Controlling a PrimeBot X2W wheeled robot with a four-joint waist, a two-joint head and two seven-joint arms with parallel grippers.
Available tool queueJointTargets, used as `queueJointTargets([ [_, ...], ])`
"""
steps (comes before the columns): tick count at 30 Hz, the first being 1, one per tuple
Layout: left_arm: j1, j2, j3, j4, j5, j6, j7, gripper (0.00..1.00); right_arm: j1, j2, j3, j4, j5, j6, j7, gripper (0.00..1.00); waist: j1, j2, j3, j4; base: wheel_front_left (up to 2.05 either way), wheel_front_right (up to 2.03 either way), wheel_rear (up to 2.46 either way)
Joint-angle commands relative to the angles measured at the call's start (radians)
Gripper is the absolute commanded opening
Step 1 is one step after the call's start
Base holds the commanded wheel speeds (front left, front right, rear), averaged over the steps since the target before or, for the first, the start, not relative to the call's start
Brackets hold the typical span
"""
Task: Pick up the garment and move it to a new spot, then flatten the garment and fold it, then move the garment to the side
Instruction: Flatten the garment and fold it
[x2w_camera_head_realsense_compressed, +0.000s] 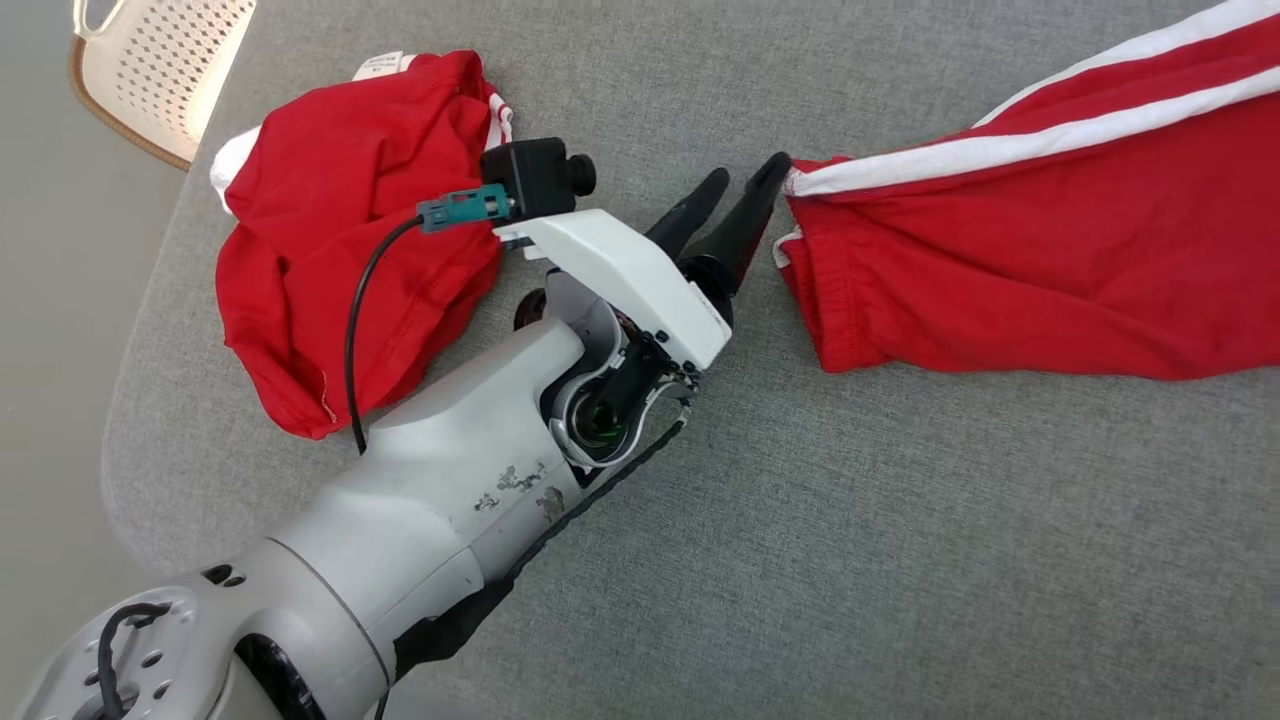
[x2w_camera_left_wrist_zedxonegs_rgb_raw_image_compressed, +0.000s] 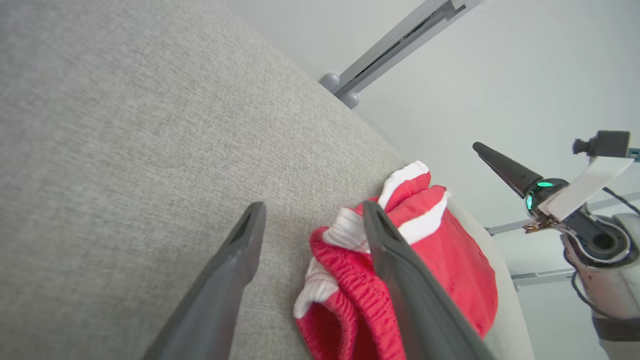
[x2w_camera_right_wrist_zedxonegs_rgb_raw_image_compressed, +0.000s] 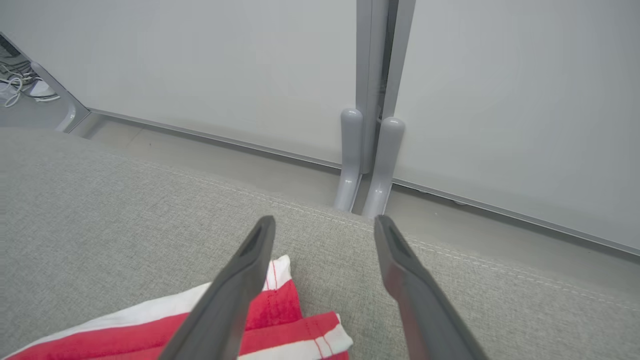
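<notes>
Fingers of left gripper (x2w_camera_head_realsense_compressed: 745, 172): standing parted, gripping nothing, one tip just beside the hem end of the red white-striped garment (x2w_camera_head_realsense_compressed: 1000, 250). Fingers of right gripper (x2w_camera_right_wrist_zedxonegs_rgb_raw_image_compressed: 324, 222): also spreading wide and empty above a striped corner, probably the far end. Garment is lying stretched on the grey padded surface (x2w_camera_head_realsense_compressed: 800, 550), seemingly positioned for flattening; second red garment (x2w_camera_head_realsense_compressed: 340, 240) is sitting crumpled nearby.

Bright, even light, soft shadow under the garment (x2w_camera_head_realsense_compressed: 1050, 250); wrist views bow at edges.
</notes>
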Motion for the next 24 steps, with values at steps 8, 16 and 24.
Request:
queueJointTargets([
  [8, 0.029, 0.005, 0.008, 0.142, 0.003, -0.015, -0.028, 1.00, 0.134, 0.024, -0.005, 0.019, 0.057, 0.000, -0.293, 1.00, 0.0000, 0.0000, -0.114, -0.066, 0.00, 0.00, 0.00],
  [16, 0.127, 0.039, 0.281, 0.226, 0.259, -0.035, -0.034, 1.00, 0.381, 0.093, 0.023, -0.038, 0.063, 0.000, -0.654, 1.00, 0.0000, 0.0000, -0.301, -0.186, 0.00, 0.00, 0.00],
  [24, 0.453, 0.048, 0.740, -0.054, 0.794, -0.025, -0.034, 1.00, 0.612, 0.166, -0.053, -0.116, -0.016, 0.000, -0.781, 1.00, 0.0000, 0.0000, -0.394, -0.279, 0.00, 0.00, 0.00],
])
